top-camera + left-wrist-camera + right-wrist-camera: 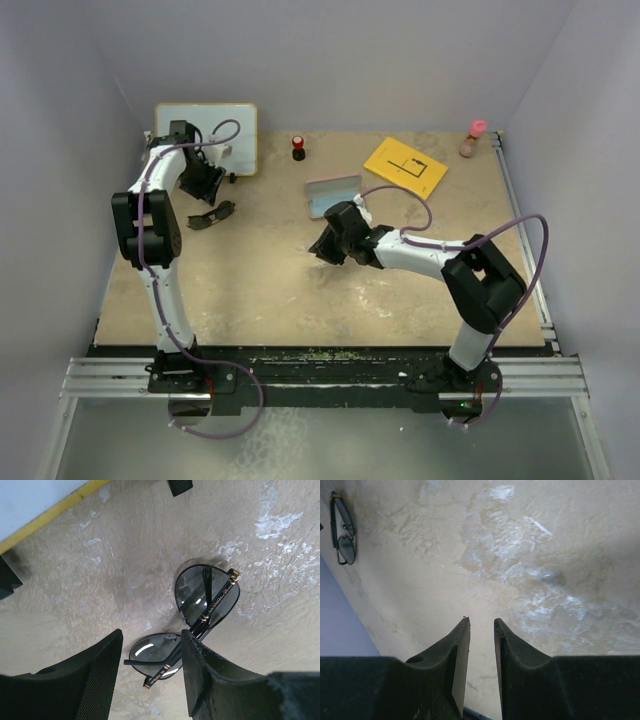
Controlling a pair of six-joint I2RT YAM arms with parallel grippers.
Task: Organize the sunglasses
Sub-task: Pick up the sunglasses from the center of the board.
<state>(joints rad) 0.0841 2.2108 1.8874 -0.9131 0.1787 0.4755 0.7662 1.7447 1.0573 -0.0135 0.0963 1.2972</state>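
1. The table (270, 290) is carrying everything; its tan top is showing scuffed, whitish patches.
2. The left arm (150, 225) is reaching toward the far left corner. The left gripper (152, 639) is pointing down over the sunglasses with its jaws parted and gripping nothing.
3. The right arm (440, 255) is stretching across to the middle of the table. The right gripper (481, 624) is hanging low over bare tabletop, its jaws standing slightly apart with nothing between them.
4. A white board (205, 112) with a yellow rim is lying in the far left corner, partly under the left arm's wrist.
5. A yellow card (405, 167) is sitting at the far right, well apart from the sunglasses.
6. A pink-edged case (333, 195) is lying near the far middle, just beyond the right gripper.
7. The sunglasses (197, 612) are lying on the table just in front of the board, arms folded across the dark lenses. In the left wrist view one lens is showing between the fingers (200, 675). Whether either finger is touching the frame cannot be told.
8. A pink-capped bottle (474, 138) is standing in the far right corner.
9. A small red and black thing (298, 147) is standing at the far edge, between board and card.
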